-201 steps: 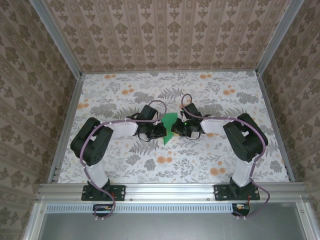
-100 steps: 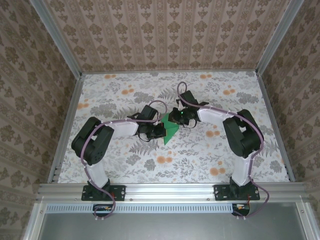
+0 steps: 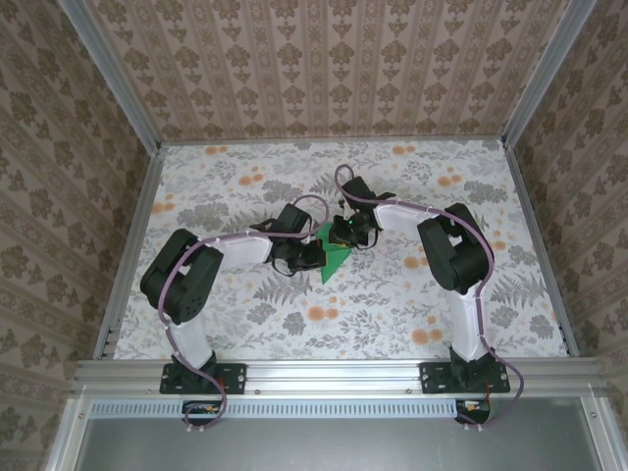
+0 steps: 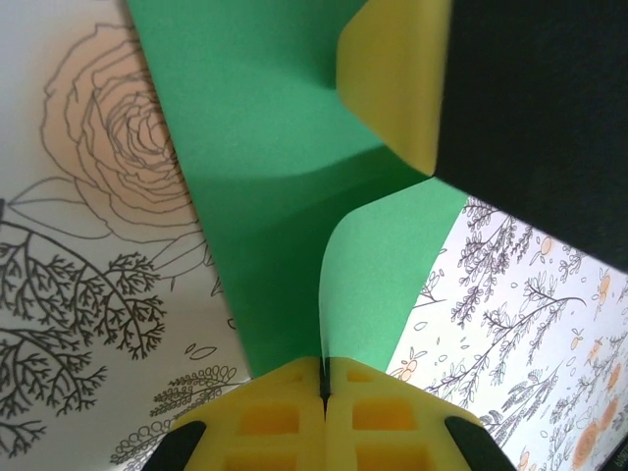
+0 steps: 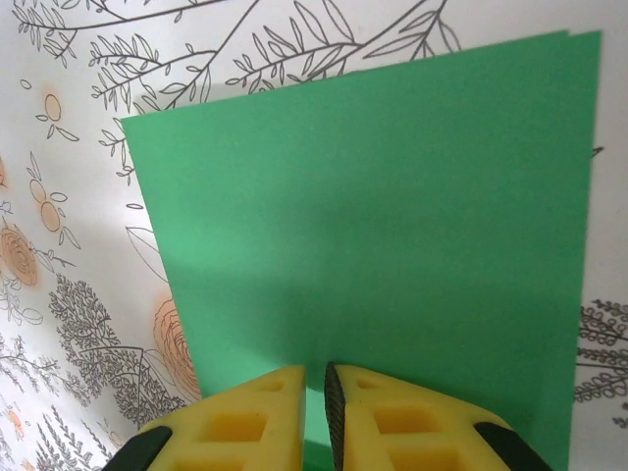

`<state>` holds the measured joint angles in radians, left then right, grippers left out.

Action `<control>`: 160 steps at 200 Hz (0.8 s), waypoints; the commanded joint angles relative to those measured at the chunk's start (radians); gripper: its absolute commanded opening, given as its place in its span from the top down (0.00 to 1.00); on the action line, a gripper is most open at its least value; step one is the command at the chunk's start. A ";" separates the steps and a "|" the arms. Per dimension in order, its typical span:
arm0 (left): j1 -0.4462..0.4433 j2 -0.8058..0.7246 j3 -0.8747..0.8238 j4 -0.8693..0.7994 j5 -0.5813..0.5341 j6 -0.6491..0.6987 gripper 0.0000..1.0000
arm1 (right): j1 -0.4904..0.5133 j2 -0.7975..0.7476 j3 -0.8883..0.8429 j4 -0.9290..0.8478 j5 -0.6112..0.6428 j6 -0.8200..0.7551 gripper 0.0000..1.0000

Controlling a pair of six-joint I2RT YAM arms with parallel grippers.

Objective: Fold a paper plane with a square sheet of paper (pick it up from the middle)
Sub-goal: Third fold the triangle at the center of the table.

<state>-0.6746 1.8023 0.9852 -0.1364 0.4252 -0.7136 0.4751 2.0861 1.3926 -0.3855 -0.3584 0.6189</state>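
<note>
Early folding step, as judged. The square sheet of paper [image 3: 335, 257], thin, matte and bright green, rests doubled over near the middle of the floral-printed table [image 3: 235, 324], one flap curling upward. The left gripper [image 4: 323, 378] is clamped on that flap's edge. The right gripper [image 5: 314, 385] shows a thin slit above the sheet; it grips nothing. The next move probably calls for aligned edges and a firmly pressed crease.

Over white floral-printed tabletop [image 3: 245, 186], inside beige damask-patterned walls [image 3: 324, 69], edged with silver aluminium frame rails [image 3: 334, 371].
</note>
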 commanded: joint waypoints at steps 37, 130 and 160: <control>0.000 0.043 0.040 -0.035 -0.023 0.031 0.95 | -0.004 0.032 0.013 -0.067 0.035 -0.038 0.83; 0.000 0.057 0.035 -0.046 -0.019 0.027 0.95 | -0.006 0.030 0.008 -0.059 0.024 -0.036 0.83; 0.001 0.064 0.040 -0.071 -0.033 0.025 0.95 | -0.008 0.012 0.012 -0.052 0.005 -0.031 0.83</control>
<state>-0.6746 1.8446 1.0046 -0.1551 0.4175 -0.7097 0.4736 2.0884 1.3983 -0.3920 -0.3546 0.6003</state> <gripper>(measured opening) 0.060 0.170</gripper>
